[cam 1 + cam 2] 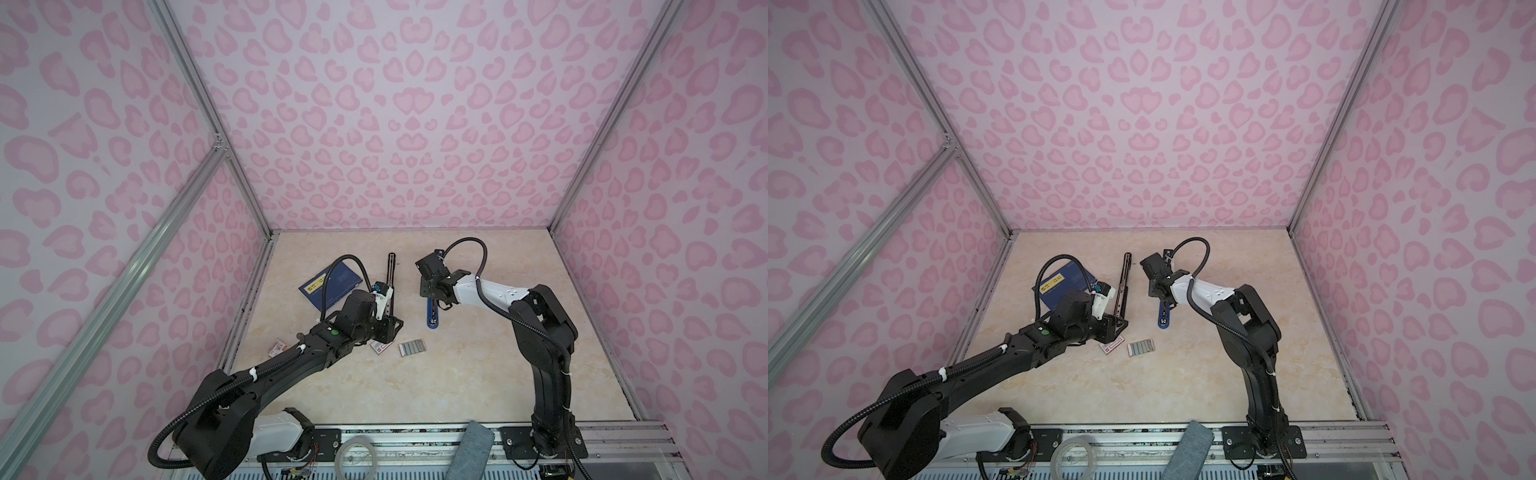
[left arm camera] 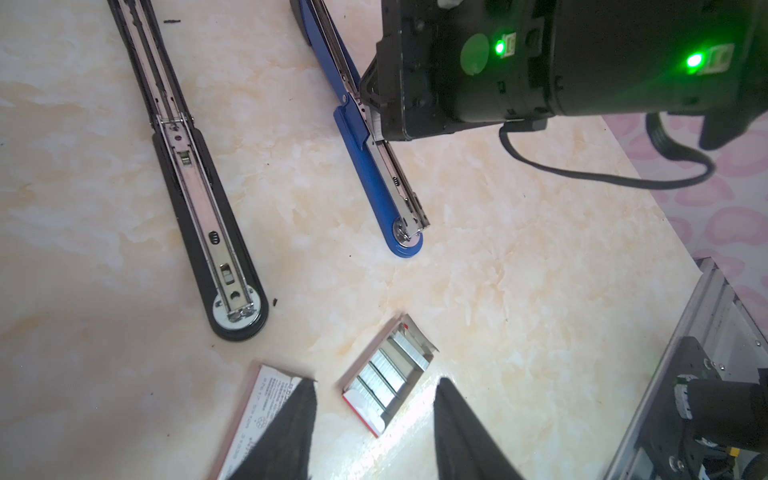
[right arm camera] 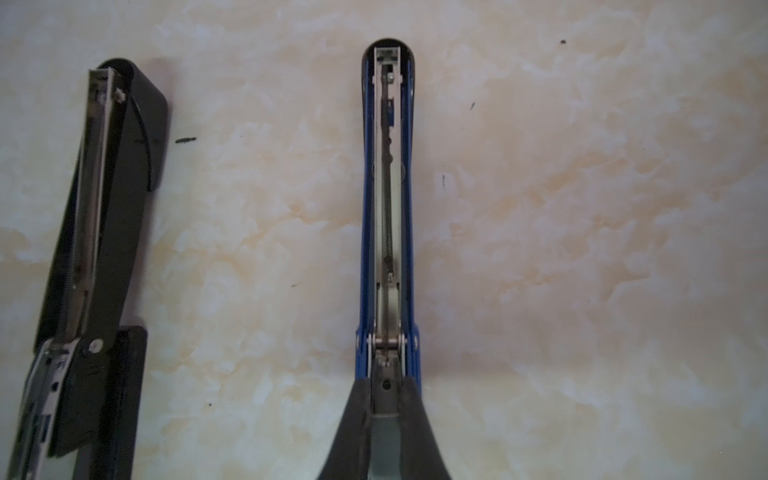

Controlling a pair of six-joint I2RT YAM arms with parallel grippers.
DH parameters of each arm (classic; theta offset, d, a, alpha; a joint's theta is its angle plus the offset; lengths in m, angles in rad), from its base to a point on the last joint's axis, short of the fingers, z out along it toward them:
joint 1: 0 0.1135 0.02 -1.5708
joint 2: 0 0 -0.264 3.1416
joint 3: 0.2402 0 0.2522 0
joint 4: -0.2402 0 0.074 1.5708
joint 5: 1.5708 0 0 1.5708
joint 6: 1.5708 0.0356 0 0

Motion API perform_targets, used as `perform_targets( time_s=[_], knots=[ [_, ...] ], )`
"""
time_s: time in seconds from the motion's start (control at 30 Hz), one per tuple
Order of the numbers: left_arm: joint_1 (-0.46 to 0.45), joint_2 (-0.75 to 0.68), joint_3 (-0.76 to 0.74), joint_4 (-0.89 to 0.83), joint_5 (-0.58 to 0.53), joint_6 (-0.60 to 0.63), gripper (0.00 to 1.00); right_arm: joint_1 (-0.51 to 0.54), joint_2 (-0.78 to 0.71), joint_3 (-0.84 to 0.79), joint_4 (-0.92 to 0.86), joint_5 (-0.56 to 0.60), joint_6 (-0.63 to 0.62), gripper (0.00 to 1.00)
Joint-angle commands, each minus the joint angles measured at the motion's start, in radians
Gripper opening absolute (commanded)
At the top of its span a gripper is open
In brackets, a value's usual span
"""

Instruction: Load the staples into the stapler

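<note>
Here are the staples (image 2: 388, 376), silvery strips side by side in a shallow open tray with a red edge, flat on the marbled worktop (image 1: 457, 374), touched by nothing. In both top views they lie just beside a small white red-labelled box (image 1: 381, 347), near the front tip of the blue stapler (image 1: 432, 318). The left fingers (image 2: 286, 432) hang right over that tray, spread apart with nothing between them, one above the box and one past the tray's far edge. Across the way, the right fingers (image 3: 357, 424) are clenched on the blue stapler, pinching its metal rail just in front of the hinge. That stapler lies swung open, its spring channel facing up along its length. Beside it, well apart, the black stapler (image 2: 199, 208) also lies opened out flat, metal rail exposed. Behind the left arm in a top view, a dark blue booklet (image 1: 1059, 284) with a yellow label rests on the worktop.
</note>
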Motion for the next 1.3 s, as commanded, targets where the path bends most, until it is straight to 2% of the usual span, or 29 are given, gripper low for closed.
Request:
perform_targets(
  time_s=[0.0, 0.13, 0.23, 0.3, 0.47, 0.9, 1.27],
  knots=[
    [0.000, -0.007, -0.003, 0.020, 0.005, -0.003, 0.49, 0.001, 0.009, -0.007, -0.001, 0.019, 0.006, 0.10],
    [0.000, -0.010, -0.005, 0.020, 0.004, -0.003, 0.49, 0.006, 0.009, -0.006, -0.002, 0.019, 0.008, 0.13],
    [0.000, -0.010, -0.006, 0.019, 0.004, -0.004, 0.49, 0.008, 0.002, 0.001, -0.013, 0.023, 0.008, 0.26],
    [-0.001, -0.011, -0.006, 0.020, 0.001, -0.007, 0.49, 0.008, -0.007, 0.003, -0.016, 0.025, 0.005, 0.30],
    [0.000, -0.016, -0.005, 0.020, 0.000, -0.008, 0.49, 0.008, -0.010, 0.048, -0.067, 0.032, -0.008, 0.33],
    [-0.001, -0.021, 0.003, 0.006, 0.002, -0.010, 0.49, -0.025, 0.091, 0.171, -0.115, -0.106, -0.060, 0.47],
    [0.000, -0.013, 0.007, 0.001, 0.004, -0.007, 0.49, -0.040, 0.121, 0.191, -0.128, -0.143, -0.072, 0.48]
  ],
)
